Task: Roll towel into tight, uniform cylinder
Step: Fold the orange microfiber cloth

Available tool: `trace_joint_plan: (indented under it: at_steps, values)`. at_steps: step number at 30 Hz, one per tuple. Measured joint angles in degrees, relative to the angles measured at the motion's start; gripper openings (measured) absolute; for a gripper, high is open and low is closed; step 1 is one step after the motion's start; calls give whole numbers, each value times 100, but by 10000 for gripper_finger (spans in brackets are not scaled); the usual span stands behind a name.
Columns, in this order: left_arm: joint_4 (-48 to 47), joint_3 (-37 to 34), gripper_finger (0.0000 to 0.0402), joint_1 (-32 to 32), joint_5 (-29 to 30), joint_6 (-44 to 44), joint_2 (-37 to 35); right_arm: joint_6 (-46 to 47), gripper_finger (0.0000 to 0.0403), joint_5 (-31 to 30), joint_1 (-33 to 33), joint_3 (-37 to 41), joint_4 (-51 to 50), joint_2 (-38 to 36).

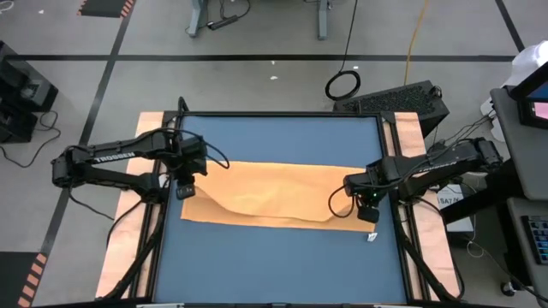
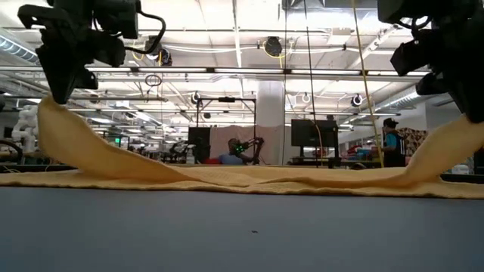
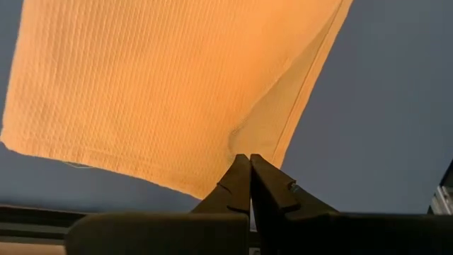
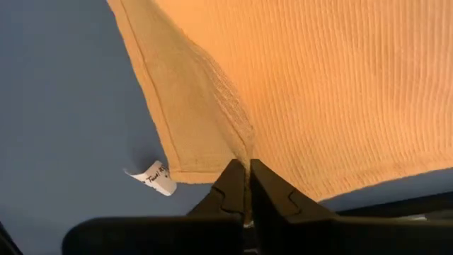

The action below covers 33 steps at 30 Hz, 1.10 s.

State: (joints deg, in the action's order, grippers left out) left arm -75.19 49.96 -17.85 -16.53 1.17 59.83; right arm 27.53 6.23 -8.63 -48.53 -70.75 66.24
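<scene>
While both arms are reaching in over the blue bench (image 1: 282,257), the views are showing this:

High view, towel: the towel (image 1: 274,192) is lying spread across the middle of the bench as a long orange-yellow band, with a curved fold running along its near edge.
High view, left gripper: the left gripper (image 1: 186,190) is sitting at the left end of the towel.
High view, right gripper: the right gripper (image 1: 370,205) is sitting at the right end of the towel; a small white tag (image 1: 372,236) is lying on the bench just beside that end.

Low view, towel: the towel (image 2: 242,178) is lying flat in the middle, and both of its ends are rising up toward the grippers, so it is hanging like a shallow hammock.
Low view, room: a person (image 2: 391,143) is standing far behind the bench.

Left wrist view, fingers: the left fingers (image 3: 237,185) are pressed together and are pinching the towel (image 3: 156,85) at its edge near a corner, where the cloth is puckering.

Right wrist view, fingers: the right fingers (image 4: 233,185) are pressed together and are pinching a raised fold of the towel (image 4: 325,85) near its corner.
Right wrist view, tag: the white tag (image 4: 154,176) is lying on the blue surface just beside the hem of the towel.
</scene>
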Motion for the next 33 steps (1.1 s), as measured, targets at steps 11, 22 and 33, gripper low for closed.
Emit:
trace_joint_plan:
  at_steps: [11, 22, 33]
  values:
    - [-498, 51, 2, 0, -533, 260, -1, 33, 0, 668, -125, 120, -14, 0]
    - [-853, 443, 2, 0, -872, 306, -367, 89, 0, 887, -397, 120, 79, -2]
    - [-977, 443, 2, -2, -1425, 434, -751, 374, 0, 722, -718, 120, 69, -2]
